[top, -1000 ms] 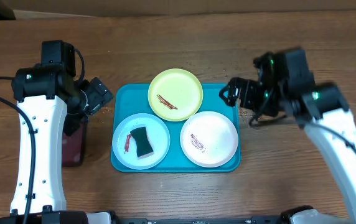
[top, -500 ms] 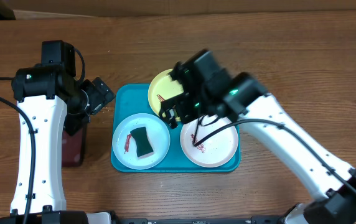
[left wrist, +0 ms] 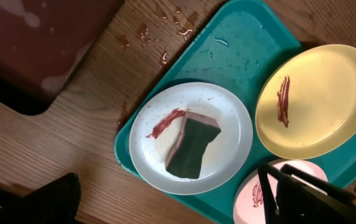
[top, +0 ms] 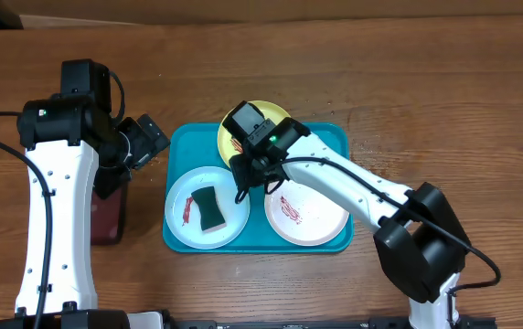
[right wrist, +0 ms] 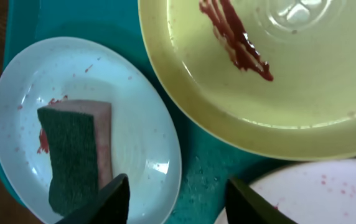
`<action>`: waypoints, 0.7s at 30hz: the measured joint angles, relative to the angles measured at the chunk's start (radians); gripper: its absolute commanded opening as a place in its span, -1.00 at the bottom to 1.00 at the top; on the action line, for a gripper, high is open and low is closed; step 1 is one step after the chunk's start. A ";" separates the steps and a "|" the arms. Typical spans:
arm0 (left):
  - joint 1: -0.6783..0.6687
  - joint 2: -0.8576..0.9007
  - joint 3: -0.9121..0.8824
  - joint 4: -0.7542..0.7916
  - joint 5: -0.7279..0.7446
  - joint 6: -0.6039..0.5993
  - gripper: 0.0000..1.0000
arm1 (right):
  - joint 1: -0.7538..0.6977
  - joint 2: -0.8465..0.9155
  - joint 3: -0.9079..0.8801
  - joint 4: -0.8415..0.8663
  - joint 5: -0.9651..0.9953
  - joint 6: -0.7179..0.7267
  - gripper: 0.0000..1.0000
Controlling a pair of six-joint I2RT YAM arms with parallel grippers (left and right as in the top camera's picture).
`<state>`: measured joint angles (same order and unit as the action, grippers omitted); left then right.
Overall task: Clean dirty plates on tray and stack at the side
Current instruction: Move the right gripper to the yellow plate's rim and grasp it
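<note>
**A:** Where's everything at? From overhead we've got the tray (top: pixel 186 144) mid-frame. The yellow plate (top: pixel 278 115) is at its top, the blue plate (top: pixel 181 190) lower left with the sponge (top: pixel 211 208) lying on it, and the white plate (top: pixel 321 215) lower right. Each one has a red smear.

**B:** Yep. Right gripper (right wrist: pixel 177 202) hangs over the gap between blue and white, jaws apart, nothing in them. Left gripper (top: pixel 152 144) sits off the tray's upper-left corner, wide open, empty too.

**A:** How do we reckon they'll handle?

**B:** Light, stiff plastic, probably slick where wet, so we'd expect them to skate if pushed. We'd pinch a rim. The sponge looks soft, so we'd grab it across the narrow sides.
</note>
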<state>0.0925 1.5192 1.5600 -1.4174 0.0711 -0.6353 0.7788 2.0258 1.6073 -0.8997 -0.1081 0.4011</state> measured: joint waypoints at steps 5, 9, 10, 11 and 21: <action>0.000 0.000 0.000 0.000 0.000 0.010 1.00 | 0.001 0.033 0.000 0.008 0.006 0.032 -0.34; 0.000 0.000 0.000 0.000 0.000 0.010 0.99 | 0.001 0.071 0.000 0.009 0.009 0.045 -0.38; 0.000 0.000 0.000 0.000 0.000 0.010 1.00 | 0.001 0.078 0.000 0.009 0.009 0.046 -0.39; 0.000 0.000 0.000 0.000 0.000 0.010 1.00 | 0.001 0.081 0.000 0.006 0.008 0.047 -0.38; 0.000 0.000 0.000 0.000 0.000 0.010 1.00 | 0.025 0.082 -0.006 0.019 0.006 0.050 -0.38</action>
<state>0.0925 1.5192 1.5600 -1.4174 0.0711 -0.6254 0.8036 2.1075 1.6016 -0.8810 -0.1017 0.4507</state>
